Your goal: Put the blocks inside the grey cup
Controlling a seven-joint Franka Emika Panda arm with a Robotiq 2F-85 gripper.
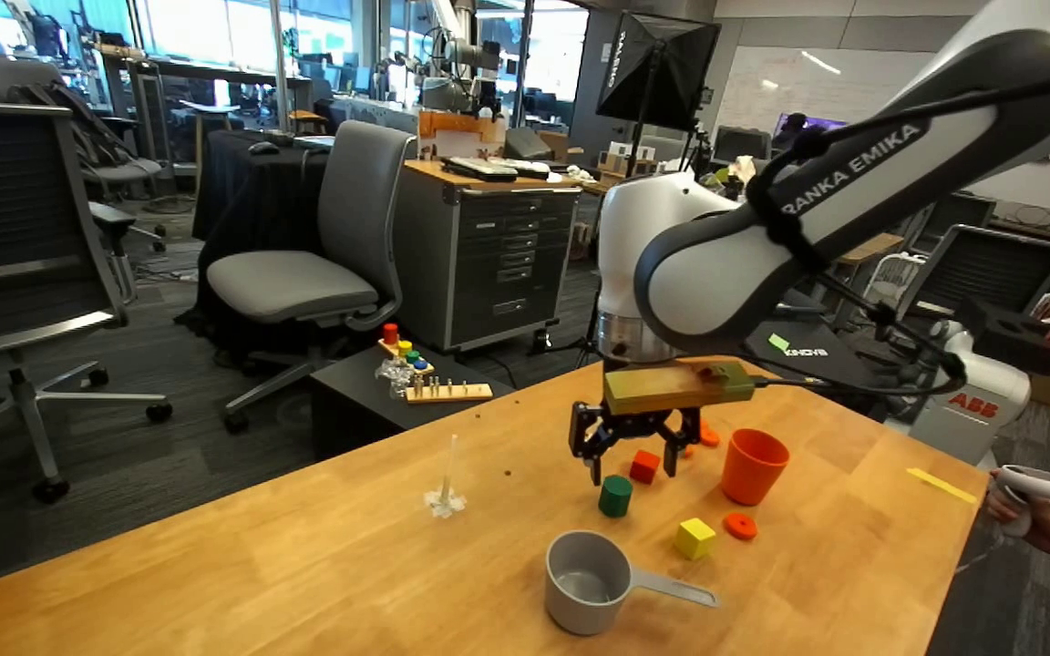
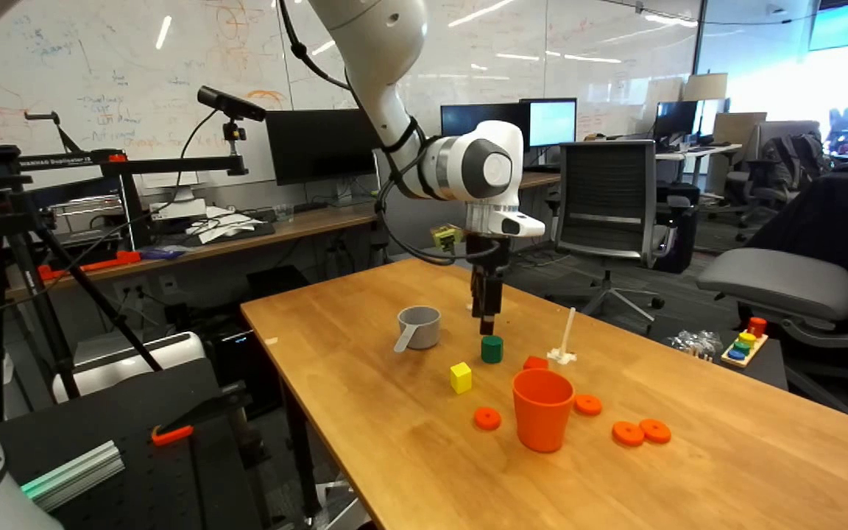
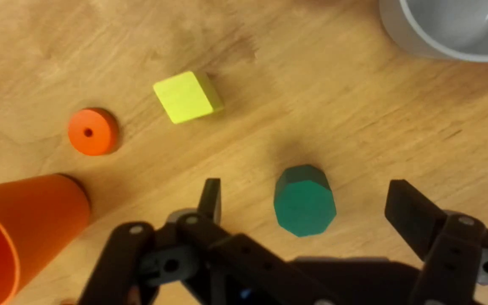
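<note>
Fingers (image 3: 415, 216) spread wide and holding nothing, a gripper (image 1: 633, 471) hangs over a faceted green block (image 3: 305, 207), which stands upright on a wooden table (image 1: 306, 565) and, in the wrist view, roughly midway between the two tips. The step in hand looks to be the pick of that block. A straight descent with the gaps on either side kept even should serve best; a slight wrist turn, so that the fingers meet opposite flats, may spare the block a twist as they press in. Just beside the green block, in both exterior views, lies a red block (image 1: 644, 466); it cannot be made out in the wrist view, so a finger could nudge it unseen, and the descent is best watched from outside. Near the green block sits a yellow block (image 3: 184, 98), outside the span of the fingers and likely a later pick. Farther from the green block is the grey cup (image 1: 580, 615), upright, no block visible in its bowl. The green block would want raising above the cup's rim, then a low release over the mouth, lest it bounce out. Across the green block from the grey cup stands a taller orange cup (image 1: 753, 474), not the target.
</note>
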